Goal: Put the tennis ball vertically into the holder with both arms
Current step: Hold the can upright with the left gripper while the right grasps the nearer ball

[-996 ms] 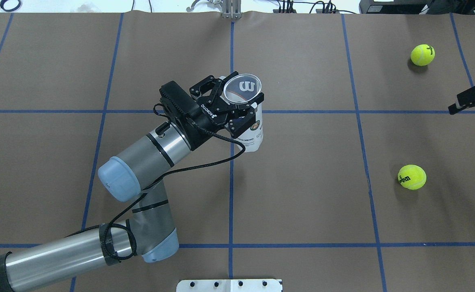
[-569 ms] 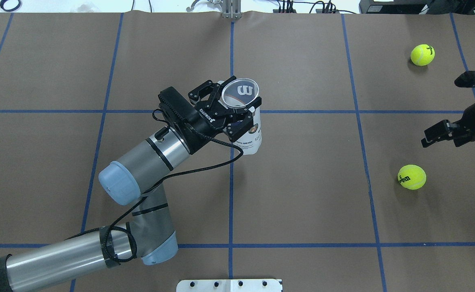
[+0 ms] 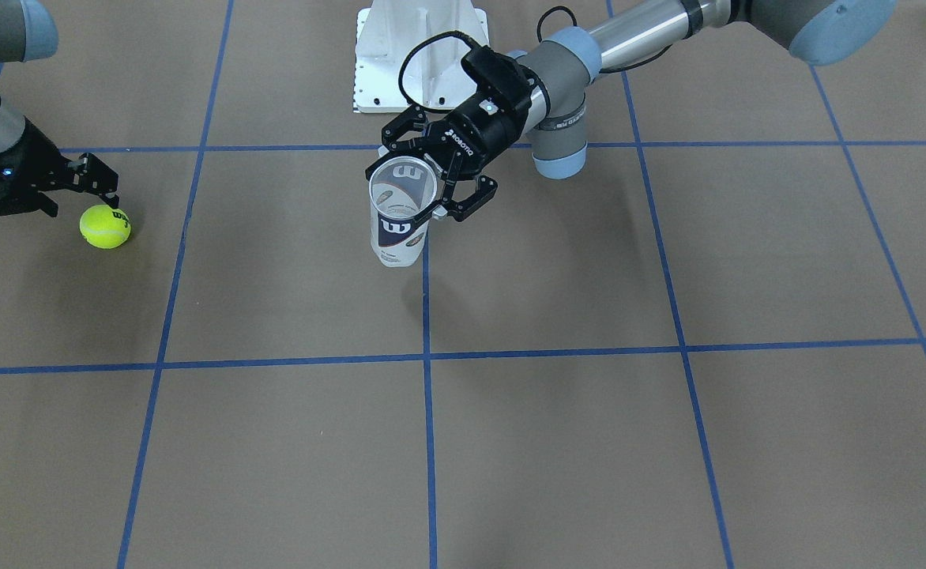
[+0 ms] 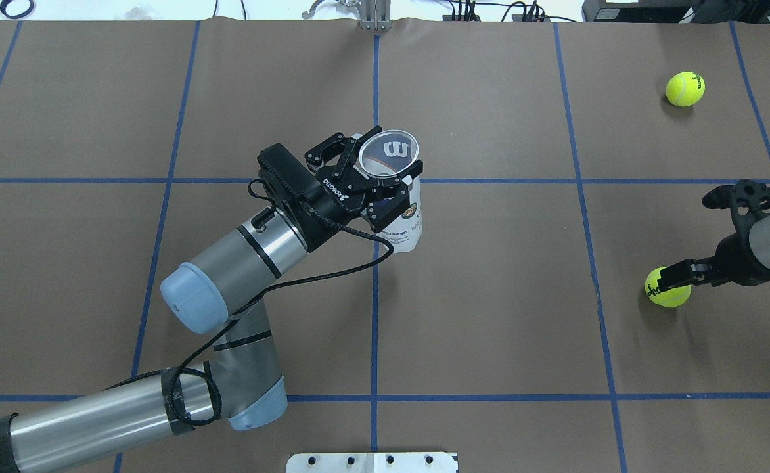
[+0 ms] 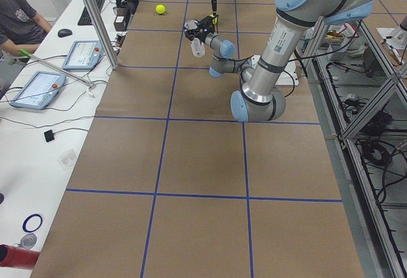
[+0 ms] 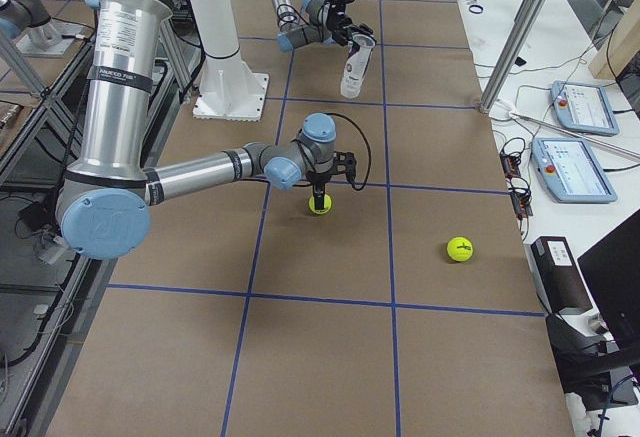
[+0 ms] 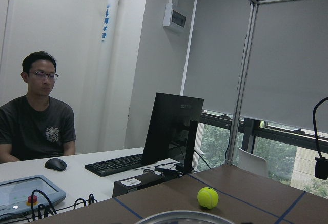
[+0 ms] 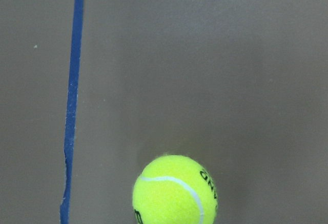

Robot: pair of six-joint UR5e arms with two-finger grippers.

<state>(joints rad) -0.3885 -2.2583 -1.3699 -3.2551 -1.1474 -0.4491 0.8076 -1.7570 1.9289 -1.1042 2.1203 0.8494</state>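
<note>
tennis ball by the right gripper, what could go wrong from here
The right gripper hangs off-centre over the tennis ball; a finger could land on it and send it rolling. The left gripper grips the holder only near its rim, so it might tilt when the ball goes in.

white "robotiq" on the black body of the left gripper (image 4: 395, 150), upside down from overhead. large white "w" on the navy band of the holder (image 3: 397, 229), and again through its open mouth. small print and a round emblem lower on its label, too small to read. black brand lettering on the tennis ball (image 4: 669, 297) on the right of the bench (image 4: 490, 328), only partly showing, not legible; likewise on the far ball (image 4: 685, 89). blue vertical lettering on a white pillar (image 7: 109, 8) beyond the bench, unreadable.
</note>
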